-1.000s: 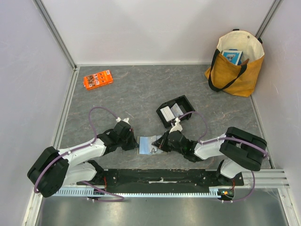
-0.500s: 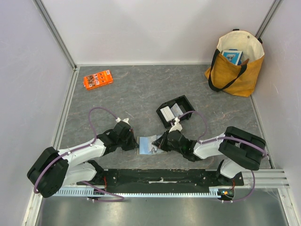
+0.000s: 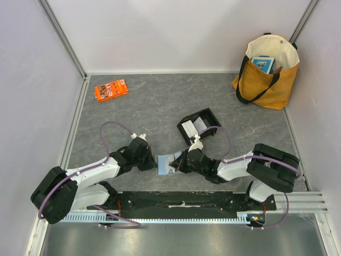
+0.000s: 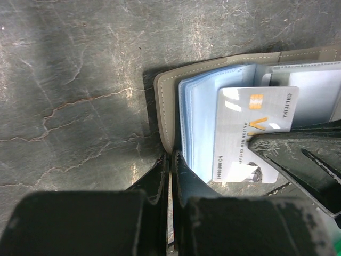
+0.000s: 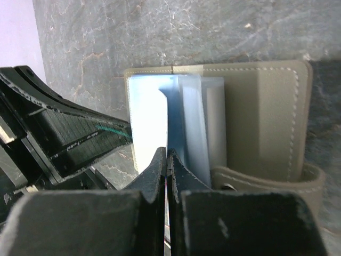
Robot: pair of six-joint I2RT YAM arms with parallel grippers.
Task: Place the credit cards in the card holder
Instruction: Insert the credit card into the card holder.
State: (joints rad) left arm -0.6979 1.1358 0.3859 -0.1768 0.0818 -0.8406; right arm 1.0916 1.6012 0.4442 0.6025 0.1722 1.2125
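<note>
The card holder point(image 3: 166, 163) lies open on the table between both grippers, a taupe cover point(image 4: 166, 106) with pale blue sleeves point(image 4: 200, 122). My left gripper point(image 4: 171, 157) is shut on the cover's left edge. A whitish-grey credit card point(image 4: 250, 125) with a gold mark lies partly across the sleeves. My right gripper point(image 5: 167, 156) is shut on this card's edge, its dark fingers point(image 4: 298, 154) reaching in from the right. In the right wrist view the holder's stitched flap point(image 5: 266, 106) fills the right side. More pale cards point(image 3: 188, 128) sit in the black tray.
A black open tray point(image 3: 206, 117) stands just behind the right gripper point(image 3: 180, 162). An orange packet point(image 3: 111, 89) lies at the back left. A mustard tote bag point(image 3: 266, 72) stands in the back right corner. Walls close the table on three sides.
My right gripper has slid a little to the left with the card, further over the holder. The left arm and the holder stay where they were.
</note>
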